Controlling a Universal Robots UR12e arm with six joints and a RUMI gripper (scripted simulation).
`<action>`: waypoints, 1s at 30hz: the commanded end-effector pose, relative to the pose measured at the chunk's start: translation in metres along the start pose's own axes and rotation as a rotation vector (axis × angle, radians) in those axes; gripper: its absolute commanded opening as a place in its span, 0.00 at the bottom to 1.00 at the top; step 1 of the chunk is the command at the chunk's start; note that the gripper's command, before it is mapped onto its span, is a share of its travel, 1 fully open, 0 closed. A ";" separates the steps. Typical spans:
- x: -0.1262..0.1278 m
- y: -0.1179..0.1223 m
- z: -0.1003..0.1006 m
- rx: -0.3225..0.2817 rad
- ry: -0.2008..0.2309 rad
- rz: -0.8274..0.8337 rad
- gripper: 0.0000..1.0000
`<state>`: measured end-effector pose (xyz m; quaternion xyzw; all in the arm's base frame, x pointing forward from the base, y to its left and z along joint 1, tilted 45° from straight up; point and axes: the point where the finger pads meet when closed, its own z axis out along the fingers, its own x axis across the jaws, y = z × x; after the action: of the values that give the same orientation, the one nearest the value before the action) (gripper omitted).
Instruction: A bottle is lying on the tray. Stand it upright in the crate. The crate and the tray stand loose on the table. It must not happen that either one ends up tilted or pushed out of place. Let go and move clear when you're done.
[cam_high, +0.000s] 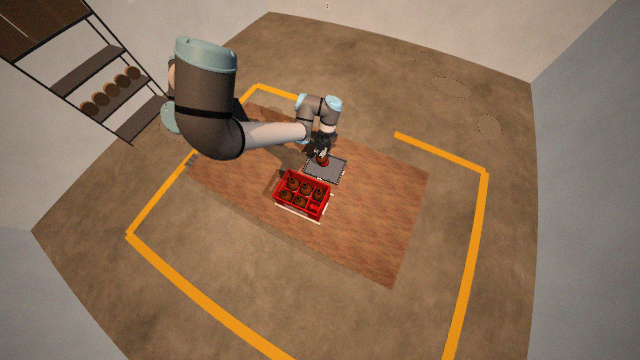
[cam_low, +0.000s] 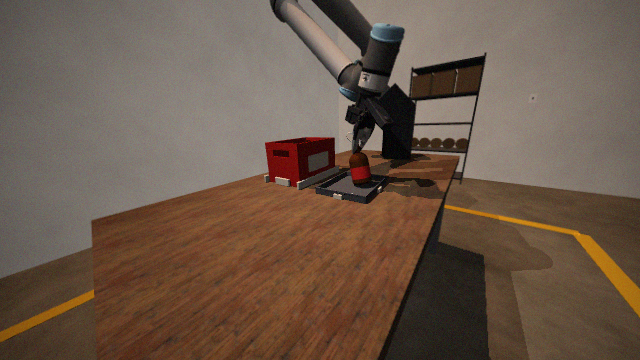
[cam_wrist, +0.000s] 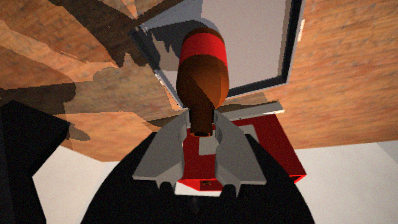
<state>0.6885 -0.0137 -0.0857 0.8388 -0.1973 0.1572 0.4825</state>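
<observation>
A brown bottle (cam_high: 322, 159) (cam_low: 360, 169) (cam_wrist: 202, 75) with a red label hangs neck up, tilted slightly, with its base low over the grey tray (cam_high: 334, 173) (cam_low: 342, 185) (cam_wrist: 250, 42). Whether its base touches the tray is not clear. My gripper (cam_high: 323, 152) (cam_low: 356, 150) (cam_wrist: 202, 110) is shut on the bottle's neck. The red crate (cam_high: 310, 214) (cam_low: 282, 167) (cam_wrist: 280, 145) stands upright beside the tray. It holds several upright brown bottles. In the top view its lower right corner compartment is empty.
Pale strips (cam_high: 297, 214) (cam_low: 320, 177) lie along the crate's base on the wooden table (cam_high: 370, 210) (cam_low: 240, 240). Small pale pieces sit at the tray's edges. The black arm mount (cam_low: 398, 122) and a shelf rack (cam_high: 107, 107) (cam_low: 442, 123) are beyond the tray in the exterior view.
</observation>
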 end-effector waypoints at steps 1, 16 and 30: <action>0.000 0.000 -0.001 0.001 0.001 0.001 0.00; 0.000 0.000 -0.001 0.001 0.001 0.001 0.00; 0.000 0.000 -0.001 0.001 0.001 0.000 1.00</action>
<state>0.6885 -0.0137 -0.0857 0.8388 -0.1973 0.1572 0.4825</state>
